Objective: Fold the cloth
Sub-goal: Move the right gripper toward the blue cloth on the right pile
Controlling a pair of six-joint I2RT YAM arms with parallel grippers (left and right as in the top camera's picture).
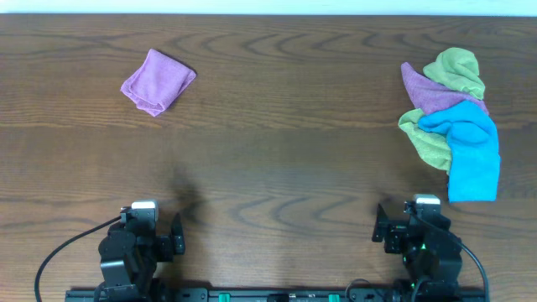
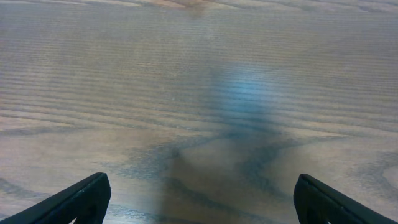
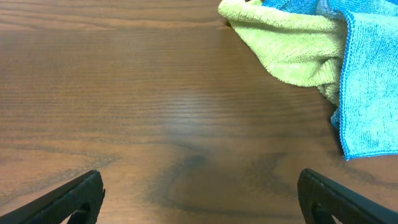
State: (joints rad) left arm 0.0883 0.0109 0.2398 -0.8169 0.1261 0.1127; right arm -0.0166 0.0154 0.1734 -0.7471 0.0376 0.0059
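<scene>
The right gripper [image 3: 199, 208] gaped wide and empty, like the left gripper [image 2: 199, 208]. The cloth [image 1: 471, 151] lay at frame right, just up-right of the right gripper, the nearer one, its long axis vertical.

Cloth [image 1: 471, 149]: bright sky-blue, plain, soft terry pile with a stitched hem along the edge seen in the right wrist view. Not folded. Far end is bunched and rumpled; the near end runs out as a flatter, roughly rectangular strip pointing back toward the right gripper [image 3: 202, 208]. It lies flat on the table, ahead of that gripper and off to its right, near but not touching. Its left edge overlaps a lime-green cloth [image 3: 292, 46]; the far end rests against a purple one [image 1: 428, 91].
</scene>
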